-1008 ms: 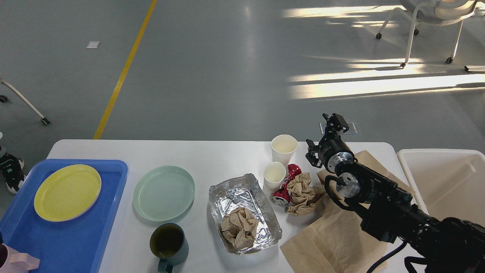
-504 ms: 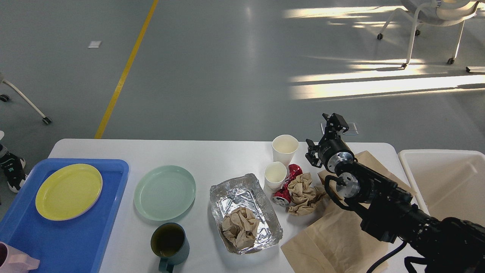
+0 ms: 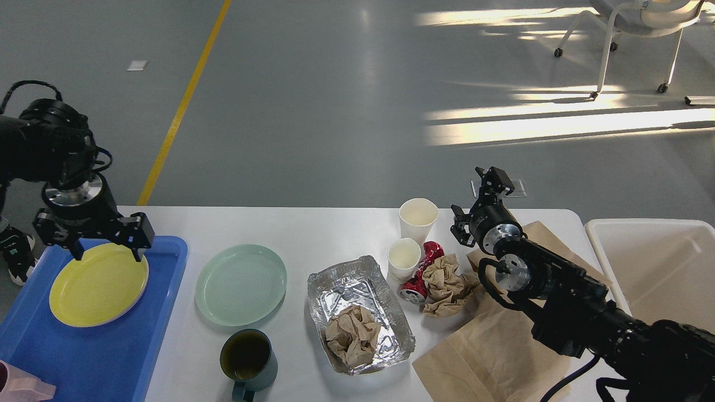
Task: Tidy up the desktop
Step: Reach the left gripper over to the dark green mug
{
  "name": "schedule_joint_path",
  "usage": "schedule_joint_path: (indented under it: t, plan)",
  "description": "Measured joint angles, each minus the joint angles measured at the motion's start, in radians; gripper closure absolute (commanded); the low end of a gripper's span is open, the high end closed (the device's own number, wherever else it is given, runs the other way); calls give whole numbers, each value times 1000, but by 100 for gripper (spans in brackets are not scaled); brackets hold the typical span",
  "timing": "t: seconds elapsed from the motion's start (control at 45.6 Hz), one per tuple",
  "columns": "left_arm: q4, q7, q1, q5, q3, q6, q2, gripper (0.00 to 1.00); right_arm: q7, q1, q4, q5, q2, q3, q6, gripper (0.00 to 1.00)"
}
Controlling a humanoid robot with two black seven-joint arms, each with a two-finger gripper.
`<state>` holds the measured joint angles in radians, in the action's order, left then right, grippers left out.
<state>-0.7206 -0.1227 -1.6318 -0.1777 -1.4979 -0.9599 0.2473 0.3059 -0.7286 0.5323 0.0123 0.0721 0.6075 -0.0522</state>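
Our left gripper [image 3: 106,254] hangs wide open and empty over the yellow plate [image 3: 99,285] in the blue tray [image 3: 111,357] at the left. Our right gripper [image 3: 475,209] sits at the far right, fingers spread, nothing held, just beside the taller paper cup [image 3: 418,219]. The desktop [image 3: 313,231] spans the whole near scene, littered with crumpled paper, a foil tray [image 3: 357,310] and a crushed red can [image 3: 416,287]. We reckon those cups are feather-light and crushable: pinch gently across the rim.
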Motion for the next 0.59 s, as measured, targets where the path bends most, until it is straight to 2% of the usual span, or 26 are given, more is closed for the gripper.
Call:
schedule_joint_path:
  t: [0.329, 0.592]
  plan:
    - [-109, -10, -140, 2, 19, 0, -87, 5, 0, 0, 0, 0, 0, 0, 0, 0]
    - [-222, -14, -182, 15, 141, 0, -163, 5, 0, 0, 0, 0, 0, 0, 0, 0]
